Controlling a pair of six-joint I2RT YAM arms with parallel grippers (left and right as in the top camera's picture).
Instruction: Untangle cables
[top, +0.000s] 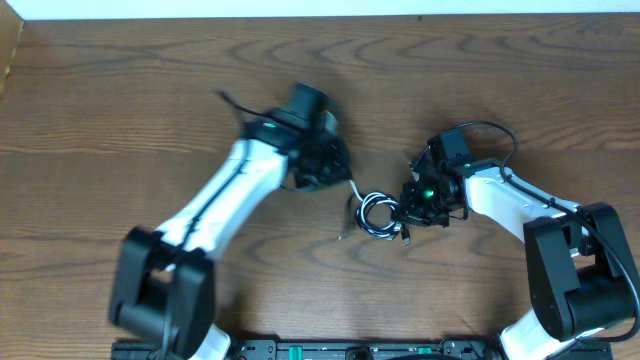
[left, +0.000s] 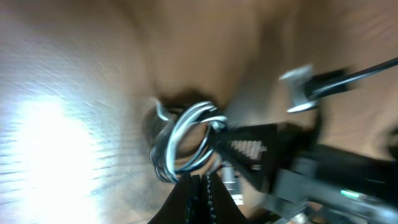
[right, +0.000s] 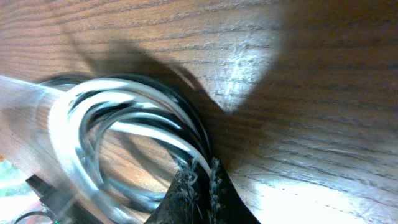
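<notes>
The cables (top: 377, 212) lie as one small coil of black and white strands on the wooden table between the two arms. The coil also shows in the left wrist view (left: 186, 140) and the right wrist view (right: 124, 124). My left gripper (top: 342, 176) is just up-left of the coil. Its fingers (left: 202, 182) are shut, and a white strand runs from their tips to the coil. That view is blurred. My right gripper (top: 405, 208) is at the coil's right edge, and its fingers (right: 202, 171) are shut on a white strand of the coil.
The wooden table (top: 480, 70) fills the view. The right arm's wrist camera with its black cord (left: 300, 90) shows beyond the coil in the left wrist view. The right arm's black body (left: 298, 174) is close behind the coil.
</notes>
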